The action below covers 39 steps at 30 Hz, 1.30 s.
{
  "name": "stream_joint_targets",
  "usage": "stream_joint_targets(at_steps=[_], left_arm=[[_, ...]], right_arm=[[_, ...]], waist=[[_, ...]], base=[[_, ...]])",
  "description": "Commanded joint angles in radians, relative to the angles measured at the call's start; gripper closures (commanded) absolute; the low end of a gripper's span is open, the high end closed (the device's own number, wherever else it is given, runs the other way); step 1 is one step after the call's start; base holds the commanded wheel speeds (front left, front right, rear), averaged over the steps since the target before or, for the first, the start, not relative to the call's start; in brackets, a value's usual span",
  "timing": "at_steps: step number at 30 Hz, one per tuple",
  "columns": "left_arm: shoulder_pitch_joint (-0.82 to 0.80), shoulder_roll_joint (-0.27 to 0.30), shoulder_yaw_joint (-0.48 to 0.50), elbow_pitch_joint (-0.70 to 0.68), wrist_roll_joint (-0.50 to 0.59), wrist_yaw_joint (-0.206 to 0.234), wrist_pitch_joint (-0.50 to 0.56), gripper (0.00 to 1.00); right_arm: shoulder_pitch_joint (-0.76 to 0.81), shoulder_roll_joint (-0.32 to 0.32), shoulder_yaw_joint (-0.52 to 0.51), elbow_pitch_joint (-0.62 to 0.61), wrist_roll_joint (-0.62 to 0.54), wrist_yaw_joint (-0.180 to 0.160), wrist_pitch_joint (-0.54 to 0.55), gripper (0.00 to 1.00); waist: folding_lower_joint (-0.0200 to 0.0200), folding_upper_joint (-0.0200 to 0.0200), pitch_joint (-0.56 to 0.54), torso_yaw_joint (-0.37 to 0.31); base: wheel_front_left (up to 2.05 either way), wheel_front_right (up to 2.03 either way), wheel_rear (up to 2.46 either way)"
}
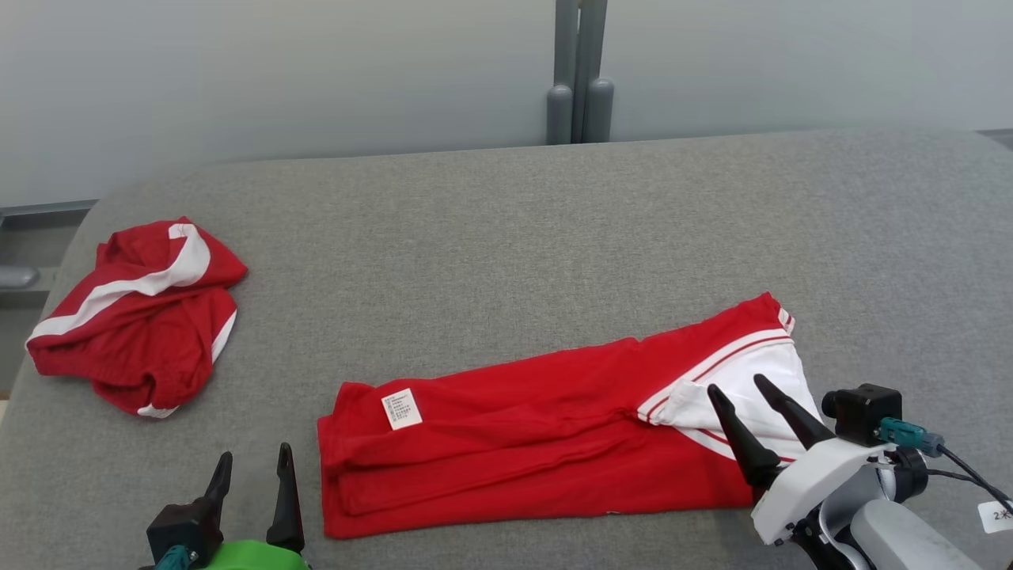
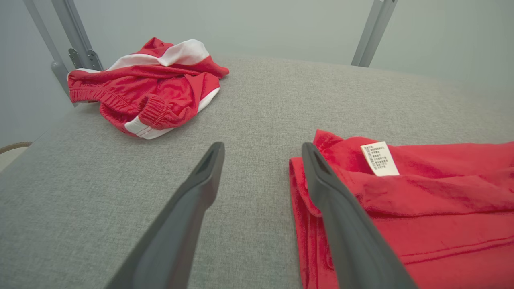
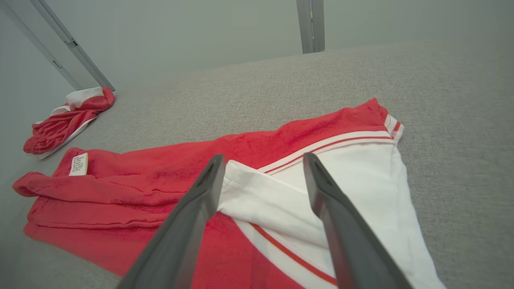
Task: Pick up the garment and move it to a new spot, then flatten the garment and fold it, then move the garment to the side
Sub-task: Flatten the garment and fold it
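Garment (image 1: 514, 443) lengthwise left-right, white end right

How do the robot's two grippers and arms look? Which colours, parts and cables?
Both grippers have two long, dark, tapering fingers. The left gripper sits on a black block with a bright green housing. The right gripper has a white body, a small black camera, a teal plug with a black cable, and a white tag marked 2.
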Motion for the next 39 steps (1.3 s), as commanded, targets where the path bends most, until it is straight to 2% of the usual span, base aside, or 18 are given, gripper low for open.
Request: stream_joint_targets(at_steps=[1,11,14,18,19,21,22,23,24,26,27,28,29,39], left_arm=[[0.017,0.003,-0.005,-0.002,-0.009,0.005,0.001,0.00],[0.023,0.003,-0.022,-0.010,-0.029,0.017,0.001,0.00],[0.025,0.003,-0.025,-0.010,-0.035,0.021,0.001,0.00],[0.022,0.003,-0.031,-0.010,-0.044,0.025,0.001,0.00],[0.020,0.003,-0.032,-0.009,-0.045,0.025,0.001,0.00],[0.015,0.003,-0.034,-0.009,-0.051,0.026,0.001,0.00],[0.013,0.003,-0.034,-0.009,-0.051,0.027,0.001,0.00],[0.011,0.003,-0.035,-0.009,-0.052,0.026,0.001,0.00],[0.008,0.003,-0.036,-0.009,-0.054,0.027,0.001,0.00],[0.002,0.003,-0.037,-0.008,-0.057,0.028,0.001,0.00],[0.002,0.003,-0.037,-0.008,-0.057,0.028,0.001,0.00],[0.000,0.003,-0.038,-0.008,-0.059,0.029,0.001,0.00],[-0.002,0.003,-0.038,-0.007,-0.060,0.028,0.001,0.00],[0.001,0.002,-0.033,-0.010,-0.067,0.029,0.001,0.00]], right_arm=[[-0.011,-0.001,0.021,-0.005,-0.005,-0.001,0.007,0.00],[-0.063,-0.022,0.111,0.025,-0.013,-0.001,0.044,0.00],[-0.077,-0.027,0.119,0.038,-0.013,-0.001,0.055,0.09],[-0.092,-0.032,0.126,0.056,-0.018,-0.001,0.082,0.15],[-0.094,-0.034,0.131,0.057,-0.021,-0.001,0.089,0.18],[-0.094,-0.034,0.133,0.063,-0.016,-0.001,0.099,0.33],[-0.098,-0.034,0.135,0.063,-0.020,-0.001,0.101,0.38],[-0.100,-0.034,0.136,0.066,-0.021,-0.001,0.106,0.50],[-0.102,-0.033,0.137,0.069,-0.022,-0.001,0.109,0.52],[-0.105,-0.031,0.140,0.074,-0.023,-0.001,0.116,0.75],[-0.105,-0.031,0.140,0.074,-0.023,-0.001,0.116,0.75],[-0.106,-0.030,0.142,0.076,-0.026,-0.001,0.118,0.94],[-0.106,-0.027,0.144,0.077,-0.023,-0.001,0.119,1.00],[-0.043,-0.015,0.123,0.051,-0.010,-0.001,0.050,1.00]], waist=[[0.0000,0.0000,0.000,0.035],[0.0000,0.0000,0.013,0.089],[0.0000,0.0000,0.018,0.093],[0.0000,0.0000,0.025,0.094],[0.0000,0.0000,0.027,0.094],[0.0000,0.0000,0.030,0.094],[0.0000,0.0000,0.032,0.093],[0.0000,0.0000,0.034,0.092],[0.0000,0.0000,0.036,0.092],[0.0000,0.0000,0.039,0.091],[0.0000,0.0000,0.039,0.091],[0.0000,0.0000,0.041,0.091],[0.0000,0.0000,0.042,0.091],[0.0000,0.0000,0.044,0.076]], base=[[0.00,0.00,0.00],[0.00,0.00,0.00],[0.00,0.00,0.00],[0.00,0.00,0.00],[0.00,0.00,0.00],[0.00,0.00,0.00],[0.00,0.00,0.00],[0.00,0.00,0.00],[0.00,0.00,0.00],[0.00,0.00,0.00],[0.00,0.00,0.00],[0.00,0.00,0.00],[0.00,0.00,0.00],[0.00,0.00,0.00]])
